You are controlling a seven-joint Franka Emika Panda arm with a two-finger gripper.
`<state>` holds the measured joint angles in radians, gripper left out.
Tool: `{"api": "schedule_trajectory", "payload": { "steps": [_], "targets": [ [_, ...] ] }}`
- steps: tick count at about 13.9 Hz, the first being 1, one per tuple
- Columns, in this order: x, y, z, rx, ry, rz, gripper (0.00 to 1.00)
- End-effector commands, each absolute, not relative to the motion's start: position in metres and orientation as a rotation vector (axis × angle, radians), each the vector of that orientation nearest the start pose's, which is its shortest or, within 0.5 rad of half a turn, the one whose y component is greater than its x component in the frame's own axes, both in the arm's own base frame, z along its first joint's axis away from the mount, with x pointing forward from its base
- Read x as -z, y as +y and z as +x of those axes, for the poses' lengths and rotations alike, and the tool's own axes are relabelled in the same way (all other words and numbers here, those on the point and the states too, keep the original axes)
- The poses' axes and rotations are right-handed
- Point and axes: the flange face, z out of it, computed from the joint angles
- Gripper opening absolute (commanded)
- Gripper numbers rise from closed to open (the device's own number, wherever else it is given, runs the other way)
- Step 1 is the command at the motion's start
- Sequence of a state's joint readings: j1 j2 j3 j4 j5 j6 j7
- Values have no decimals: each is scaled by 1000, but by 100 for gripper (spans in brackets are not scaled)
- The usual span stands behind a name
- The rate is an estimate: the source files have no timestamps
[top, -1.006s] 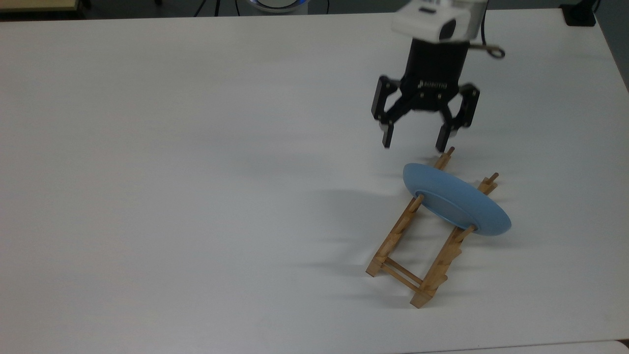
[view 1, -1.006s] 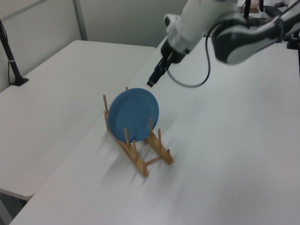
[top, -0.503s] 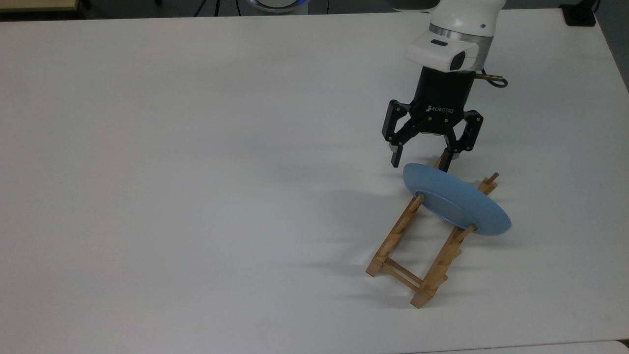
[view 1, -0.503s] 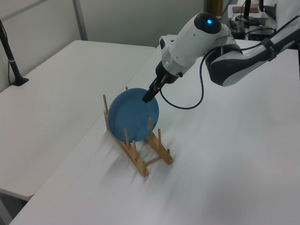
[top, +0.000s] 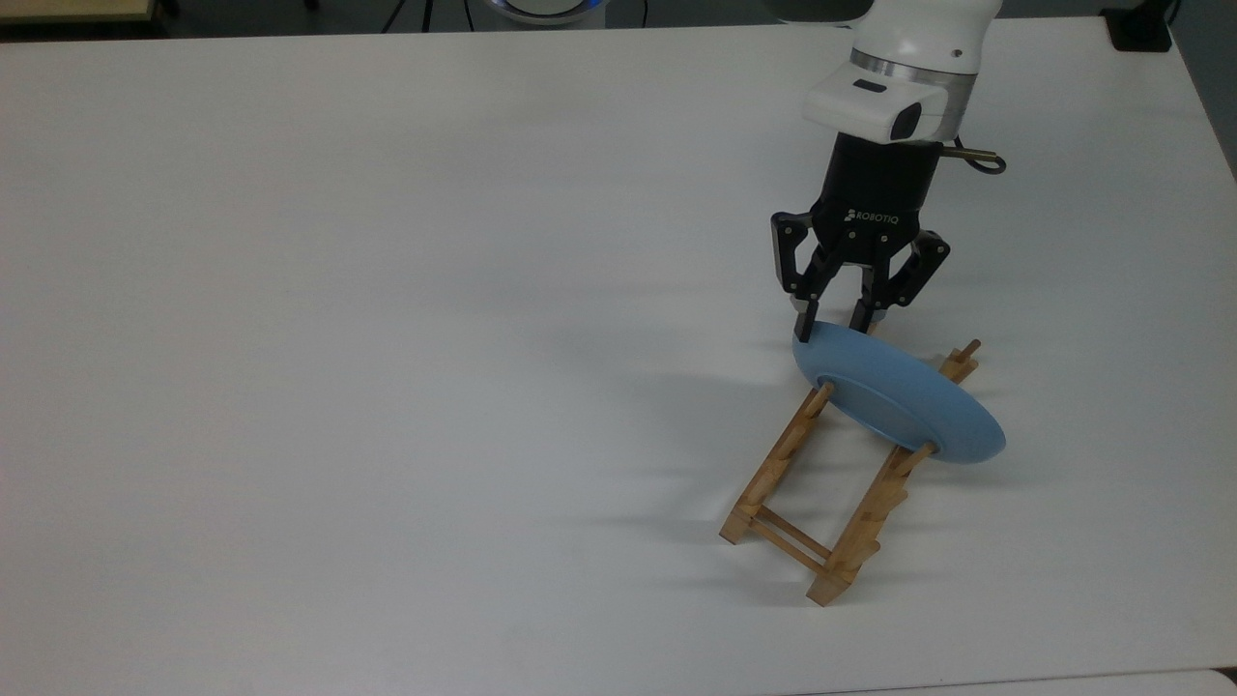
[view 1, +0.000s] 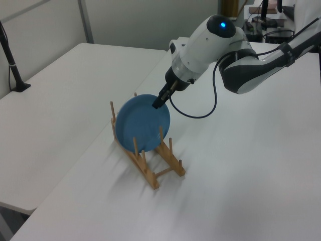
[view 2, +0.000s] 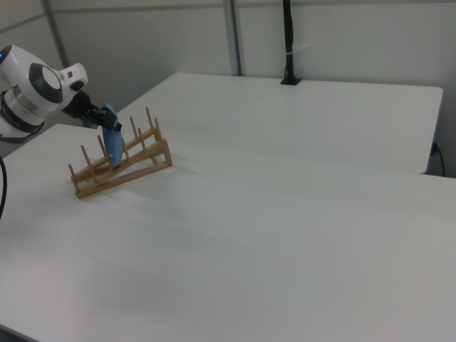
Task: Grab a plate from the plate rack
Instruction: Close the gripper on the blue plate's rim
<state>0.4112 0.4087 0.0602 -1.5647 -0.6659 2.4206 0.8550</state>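
the round light-blue plate stands on edge, leaning between the pegs of the small light-wood plate rack on the white table. the black two-finger gripper sits at the plate's top rim, its fingers narrowed to a small gap astride the edge — whether they pinch it yet i cannot tell. best to close squarely on the rim (not a corner), then lift along the plate's own lean so it clears the pegs.

— Any legible markings on site?
— One. The brand "ROBOTIQ" in white letters stands on the black body of the gripper, read in the top view.
— Any other text, numbers or signs?
— None legible.
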Motion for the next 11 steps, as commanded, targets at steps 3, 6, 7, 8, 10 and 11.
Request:
{"api": "schedule_trajectory", "payload": {
  "steps": [3,6,7,8,10,11],
  "targets": [
    [-463,319,642,1119,-18,-3083,22],
    [-470,317,642,1150,-31,-3085,13],
    [-474,315,642,1156,-25,-3080,12],
    [-475,315,641,1158,-24,-3078,12],
    [-483,313,641,1172,-18,-3071,12],
    [-494,310,638,1189,-11,-3059,12]
  ]
}}
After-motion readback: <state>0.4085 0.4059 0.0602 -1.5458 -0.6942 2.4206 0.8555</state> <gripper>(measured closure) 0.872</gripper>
